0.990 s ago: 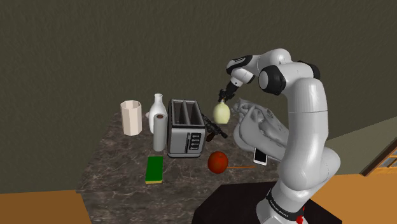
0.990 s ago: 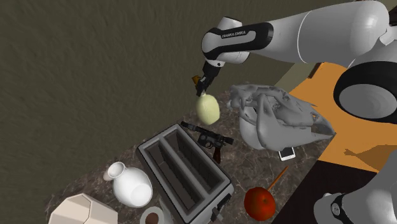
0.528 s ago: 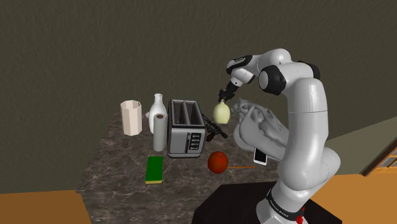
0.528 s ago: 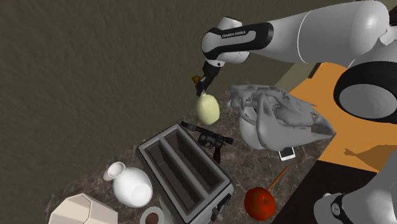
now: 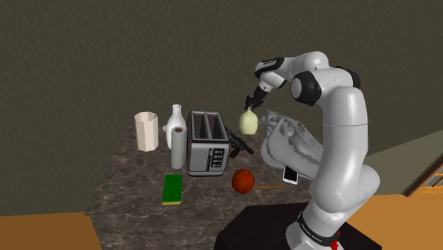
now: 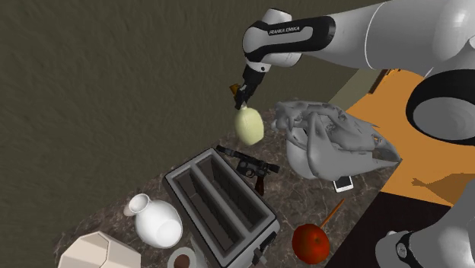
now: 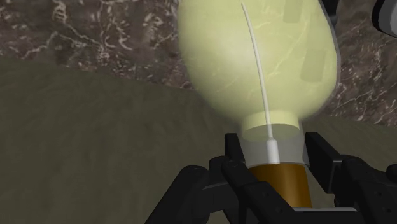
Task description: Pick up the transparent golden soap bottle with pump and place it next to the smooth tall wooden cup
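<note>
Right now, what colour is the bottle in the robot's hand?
The bottle is pale, see-through yellow with an amber collar; clearest in the wrist view.

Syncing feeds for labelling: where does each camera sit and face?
Shoulder view: beside and behind the stand, looking down across the table; the whole arm shows.
Second exterior view: above the table, looking steeply down; the arm shows too.
Wrist view: on the wrist, looking along the fingers at the clasped bottle.
All share the bottle.
</note>
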`<control>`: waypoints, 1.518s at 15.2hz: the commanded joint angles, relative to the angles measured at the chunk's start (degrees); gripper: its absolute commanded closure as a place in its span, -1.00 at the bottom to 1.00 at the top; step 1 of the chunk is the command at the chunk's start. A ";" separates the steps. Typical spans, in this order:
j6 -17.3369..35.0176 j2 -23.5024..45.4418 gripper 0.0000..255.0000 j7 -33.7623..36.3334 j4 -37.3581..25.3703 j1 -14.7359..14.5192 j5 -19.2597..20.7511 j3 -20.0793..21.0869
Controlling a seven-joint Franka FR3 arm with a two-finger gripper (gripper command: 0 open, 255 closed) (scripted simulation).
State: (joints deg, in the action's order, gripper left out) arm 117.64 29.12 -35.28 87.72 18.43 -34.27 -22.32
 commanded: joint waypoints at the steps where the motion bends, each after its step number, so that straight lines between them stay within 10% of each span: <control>1: -1.07 -0.67 1.00 0.69 -0.61 -0.14 0.49 -0.21; 23: -15.13 -2.95 1.00 6.92 -13.75 1.03 3.60 -1.47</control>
State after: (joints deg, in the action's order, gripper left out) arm 103.30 26.13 -28.63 74.86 19.32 -30.72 -23.76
